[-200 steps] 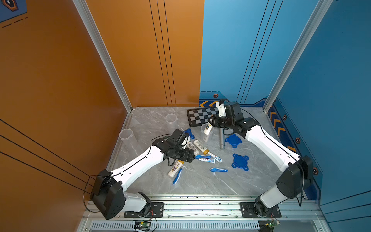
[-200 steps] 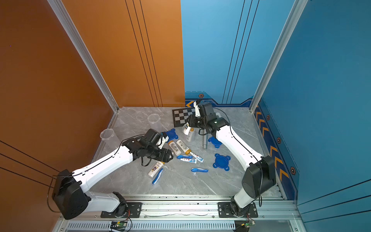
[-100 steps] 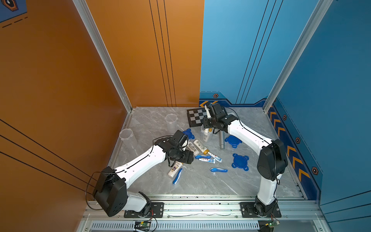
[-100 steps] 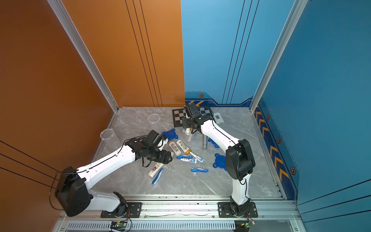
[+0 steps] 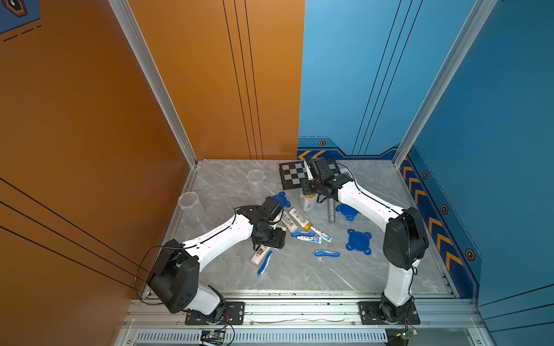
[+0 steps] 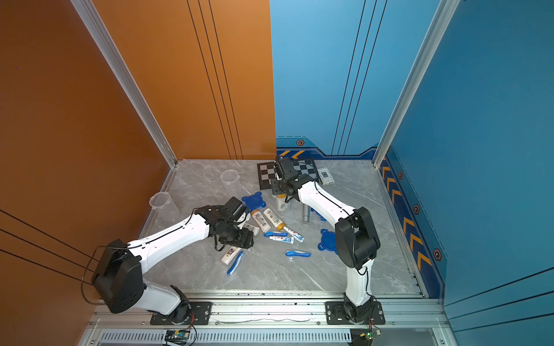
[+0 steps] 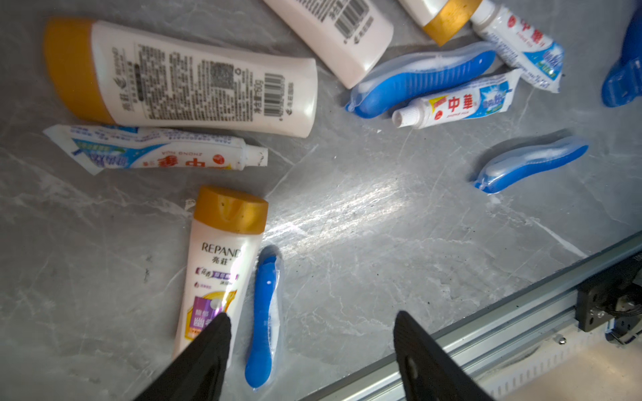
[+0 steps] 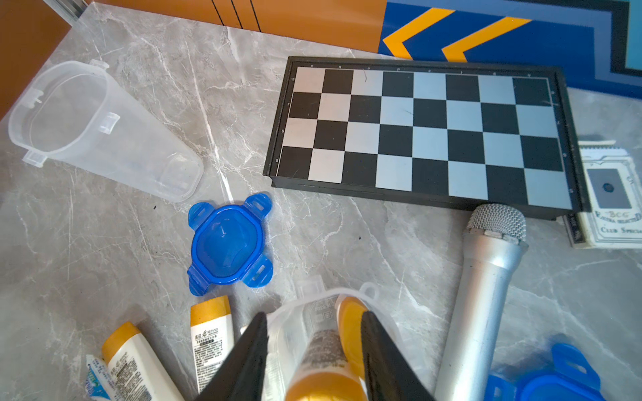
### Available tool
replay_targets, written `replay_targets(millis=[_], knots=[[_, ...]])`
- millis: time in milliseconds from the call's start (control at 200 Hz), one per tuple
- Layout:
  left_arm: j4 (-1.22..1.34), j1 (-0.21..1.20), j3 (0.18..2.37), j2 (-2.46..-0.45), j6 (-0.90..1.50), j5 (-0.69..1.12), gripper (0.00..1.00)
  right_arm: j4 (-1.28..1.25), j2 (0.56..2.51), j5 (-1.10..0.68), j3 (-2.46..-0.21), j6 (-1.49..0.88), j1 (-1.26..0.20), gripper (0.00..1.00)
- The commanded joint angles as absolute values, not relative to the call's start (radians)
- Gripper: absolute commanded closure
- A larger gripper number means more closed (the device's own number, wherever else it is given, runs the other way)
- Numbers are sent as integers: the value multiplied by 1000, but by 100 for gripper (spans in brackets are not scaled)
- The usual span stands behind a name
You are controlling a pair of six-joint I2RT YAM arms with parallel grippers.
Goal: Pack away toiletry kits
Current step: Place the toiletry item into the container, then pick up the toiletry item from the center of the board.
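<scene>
My right gripper point(image 8: 316, 343) hangs over a clear cup point(image 8: 298, 312) in mid-table, jaws apart astride its mouth. Between them, a white bottle with a yellow cap point(image 8: 324, 347) stands inside the cup beside another yellow cap. In both top views this cup point(image 5: 307, 201) point(image 6: 281, 202) sits under the right wrist. My left gripper point(image 7: 312, 330) is open low over the front of the table. A blue toothbrush point(image 7: 264, 312) lies between its fingers and a white bottle point(image 7: 219, 267) lies under one fingertip. More bottles point(image 5: 299, 217), toothpaste tubes point(image 5: 308, 238) and a toothbrush point(image 5: 326, 253) lie loose between the arms.
Two empty clear cups point(image 5: 255, 179) point(image 5: 189, 203) stand at the back left. Blue lids point(image 5: 280, 199) point(image 5: 358, 241) point(image 8: 229, 243) lie round the middle. The silver microphone point(image 8: 486, 277) lies beside the filled cup. Behind are the chessboard point(image 8: 424, 132) and a card box point(image 8: 611, 198).
The right gripper came down from above the chessboard's edge onto the cup with the bottle, and its jaws have widened. The left gripper's jaws have narrowed a little over the bottle and toothbrush.
</scene>
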State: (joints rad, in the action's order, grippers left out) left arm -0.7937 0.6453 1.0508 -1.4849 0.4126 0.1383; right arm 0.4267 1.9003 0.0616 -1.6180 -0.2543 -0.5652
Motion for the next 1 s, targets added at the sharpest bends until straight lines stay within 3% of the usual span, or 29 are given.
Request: replay_targets(millis=[0,135,250,385,541,651,816,996], knots=[[-862,629,1084,-1514,391,101,27,413,1884,82,-1610,-262,-578,50],[-860,618,1113,-1537,373,122,28,463,1826,91,-1611,-277,-588,45],[-858,644,1177,-1593,341,134,27,514,1725,84,-1549,-334,-583,34],[-821,682,1234,-1656,332,174,28,523,1559,-2,-1358,-428,-537,19],[-789,794,1303,-1689,237,200,29,638,1345,0,-1142,-535,-477,11],[-764,867,1364,-1755,164,240,27,650,1181,-63,-950,-689,-351,3],[-743,950,1505,-1936,90,218,26,645,1051,-155,-786,-761,-185,0],[-757,975,1636,-2093,14,187,24,682,988,-188,-747,-770,-149,0]])
